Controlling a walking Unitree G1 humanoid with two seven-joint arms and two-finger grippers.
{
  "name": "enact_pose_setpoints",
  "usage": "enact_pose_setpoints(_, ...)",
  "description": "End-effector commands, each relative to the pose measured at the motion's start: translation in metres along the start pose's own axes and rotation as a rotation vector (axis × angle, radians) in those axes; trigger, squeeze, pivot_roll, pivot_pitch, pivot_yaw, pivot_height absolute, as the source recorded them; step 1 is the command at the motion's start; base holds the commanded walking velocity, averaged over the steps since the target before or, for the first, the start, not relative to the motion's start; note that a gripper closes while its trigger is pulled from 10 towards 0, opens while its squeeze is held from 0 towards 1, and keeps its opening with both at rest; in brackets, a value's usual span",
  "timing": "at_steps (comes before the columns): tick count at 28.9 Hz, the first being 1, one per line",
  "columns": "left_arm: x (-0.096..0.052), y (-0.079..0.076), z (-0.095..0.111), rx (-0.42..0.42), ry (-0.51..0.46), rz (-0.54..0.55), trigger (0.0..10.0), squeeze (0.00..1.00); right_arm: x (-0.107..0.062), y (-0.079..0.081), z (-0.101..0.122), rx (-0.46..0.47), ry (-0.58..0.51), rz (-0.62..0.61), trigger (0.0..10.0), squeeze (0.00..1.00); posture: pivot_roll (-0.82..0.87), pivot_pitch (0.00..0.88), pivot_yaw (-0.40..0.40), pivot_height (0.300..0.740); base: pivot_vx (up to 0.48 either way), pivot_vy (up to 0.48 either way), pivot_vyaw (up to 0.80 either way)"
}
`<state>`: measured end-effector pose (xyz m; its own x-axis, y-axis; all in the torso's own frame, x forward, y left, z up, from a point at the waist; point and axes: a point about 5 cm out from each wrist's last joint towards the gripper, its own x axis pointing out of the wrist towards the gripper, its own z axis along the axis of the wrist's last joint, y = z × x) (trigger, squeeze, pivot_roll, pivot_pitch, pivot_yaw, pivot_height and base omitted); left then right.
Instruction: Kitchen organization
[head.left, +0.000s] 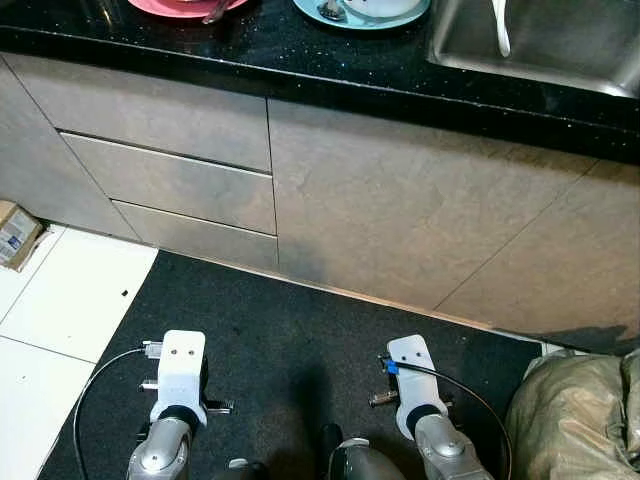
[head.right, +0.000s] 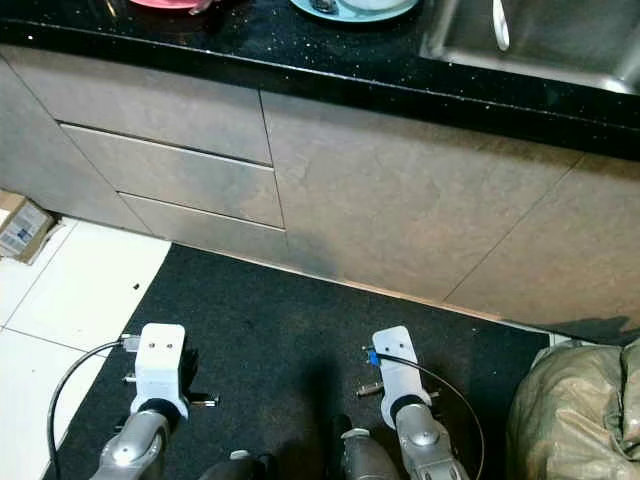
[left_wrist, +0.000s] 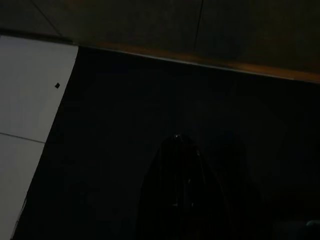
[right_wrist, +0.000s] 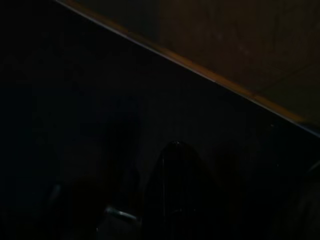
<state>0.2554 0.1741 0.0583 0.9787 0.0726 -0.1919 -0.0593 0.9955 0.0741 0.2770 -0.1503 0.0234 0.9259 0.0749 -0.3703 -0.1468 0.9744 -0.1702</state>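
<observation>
Nearest to me, my two arms hang idle over the black floor mat (head.left: 300, 330). The left gripper (left_wrist: 182, 190) and right gripper (right_wrist: 175, 195) each show in their own wrist view as one dark finger shape over the mat; too dark, so I cannot tell whether either is open or closed. From the head, I see the white wrist housings and silver forearms, left arm (head.left: 178, 385) and right arm (head.left: 420, 395), well apart, both pointing toward the cabinets, each with a thin cable looping off it.

The mat runs up to the base of the grey cabinet front (head.left: 400, 200). A stack of drawers (head.left: 170, 180) sits on the left part of that front. White floor tiles (head.left: 60, 310) lie beside the mat's left edge, and a small cardboard box (head.left: 15, 235) rests on them near the cabinet base. A lumpy greyish bag (head.left: 580, 415) sits at the mat's right end.

Above is the black countertop (head.left: 270, 50). Near its front edge I see a pink plate (head.left: 185, 6) with a utensil on it, and just right of it a light blue plate (head.left: 362, 12) with a spoon. At the counter's right end is the steel sink (head.left: 560, 45), with a white utensil (head.left: 500, 25) inside.
</observation>
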Motion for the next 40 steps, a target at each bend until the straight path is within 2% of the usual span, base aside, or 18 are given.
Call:
enact_pose_setpoints(1, 0.000, 0.005, -0.004, 0.010, 0.010, 0.015, 10.0, 0.00, 0.001, 0.003, -0.002, 0.006, -0.001, -0.003, 10.0, 0.00, -0.02, 0.389, -0.006, 0.740, 0.000, 0.000, 0.00)
enact_pose_setpoints(4, 0.010, 0.012, 0.007, 0.005, -0.033, 0.044, 10.0, 0.00, 0.009, 0.002, 0.010, 0.029, -0.036, -0.023, 10.0, 0.00, -0.02, 0.278, 0.018, 0.740, 0.000, 0.000, 0.00)
enact_pose_setpoints(6, 0.013, 0.013, 0.013, 0.000, -0.059, 0.049, 10.0, 0.00, 0.011, 0.001, 0.016, 0.042, -0.060, -0.029, 10.0, 0.00, -0.02, 0.263, 0.021, 0.740, 0.000, 0.000, 0.00)
enact_pose_setpoints(7, 0.018, 0.016, 0.020, -0.003, -0.087, 0.053, 10.0, 0.00, 0.015, 0.000, 0.024, 0.059, -0.087, -0.033, 10.0, 0.00, -0.02, 0.216, 0.028, 0.740, 0.000, 0.000, 0.00)
enact_pose_setpoints(8, 0.024, 0.022, 0.040, -0.012, -0.161, 0.071, 10.0, 0.00, 0.019, -0.001, 0.044, 0.118, -0.169, -0.022, 10.0, 0.00, -0.01, 0.167, 0.035, 0.740, 0.000, 0.000, 0.00)
enact_pose_setpoints(11, 0.027, 0.025, 0.048, -0.014, -0.190, 0.079, 10.0, 0.00, 0.020, -0.001, 0.052, 0.143, -0.201, -0.011, 10.0, 0.00, -0.01, 0.156, 0.037, 0.740, 0.000, 0.000, 0.00)
enact_pose_setpoints(12, 0.031, 0.033, 0.065, -0.013, -0.249, 0.099, 10.0, 0.00, 0.023, -0.001, 0.069, 0.171, -0.275, 0.006, 10.0, 0.00, -0.01, 0.076, 0.051, 0.740, 0.000, 0.000, 0.00)
enact_pose_setpoints(15, 0.032, 0.042, 0.083, -0.019, -0.314, 0.126, 10.0, 0.00, 0.025, -0.007, 0.087, 0.180, -0.356, 0.000, 10.0, 0.00, 0.00, 0.039, 0.052, 0.740, 0.000, 0.000, 0.00)
enact_pose_setpoints(16, 0.032, 0.042, 0.083, -0.019, -0.314, 0.126, 10.0, 0.00, 0.025, -0.007, 0.087, 0.180, -0.356, 0.000, 10.0, 0.00, 0.00, 0.039, 0.052, 0.740, 0.000, 0.000, 0.00)
enact_pose_setpoints(17, 0.033, 0.043, 0.088, -0.020, -0.333, 0.131, 10.0, 0.00, 0.026, -0.010, 0.092, 0.193, -0.376, -0.008, 10.0, 0.00, 0.01, 0.001, 0.050, 0.740, 0.000, 0.000, 0.00)
enact_pose_setpoints(18, 0.036, 0.047, 0.098, -0.016, -0.373, 0.143, 10.0, 0.00, 0.029, -0.016, 0.103, 0.226, -0.414, -0.033, 10.0, 0.00, 0.02, 0.000, 0.050, 0.740, 0.000, 0.000, 0.00)
enact_pose_setpoints(19, 0.036, 0.047, 0.098, -0.016, -0.373, 0.143, 10.0, 0.00, 0.029, -0.016, 0.103, 0.226, -0.414, -0.033, 10.0, 0.00, 0.02, 0.000, 0.050, 0.740, 0.000, 0.000, 0.00)
enact_pose_setpoints(20, 0.039, 0.051, 0.106, -0.018, -0.395, 0.151, 10.0, 0.00, 0.031, -0.022, 0.113, 0.248, -0.450, -0.058, 10.0, 0.00, 0.02, 0.000, 0.056, 0.740, 0.000, 0.000, 0.00)
enact_pose_setpoints(23, 0.041, 0.053, 0.111, -0.014, -0.414, 0.154, 10.0, 0.00, 0.032, -0.024, 0.120, 0.257, -0.476, -0.068, 10.0, 0.00, 0.02, 0.000, 0.064, 0.740, 0.000, 0.000, 0.00)
enact_pose_setpoints(27, 0.049, 0.053, 0.128, -0.023, -0.458, 0.145, 10.0, 0.00, 0.033, -0.032, 0.137, 0.291, -0.534, -0.097, 10.0, 0.00, 0.02, 0.000, 0.075, 0.740, 0.000, 0.000, 0.00)
enact_pose_setpoints(37, 0.057, 0.047, 0.141, -0.036, -0.491, 0.131, 10.0, 0.00, 0.037, -0.036, 0.142, 0.323, -0.556, -0.120, 10.0, 0.00, 0.02, 0.000, 0.078, 0.740, 0.000, 0.000, 0.00)
enact_pose_setpoints(39, 0.058, 0.045, 0.135, -0.030, -0.473, 0.113, 10.0, 0.00, 0.037, -0.035, 0.137, 0.323, -0.541, -0.122, 10.0, 0.00, 0.02, 0.000, 0.077, 0.740, 0.000, 0.000, 0.00)
enact_pose_setpoints(40, 0.060, 0.043, 0.126, -0.041, -0.427, 0.101, 10.0, 0.00, 0.039, -0.033, 0.131, 0.299, -0.506, -0.122, 10.0, 0.00, 0.01, 0.000, 0.076, 0.740, 0.000, 0.000, 0.00)
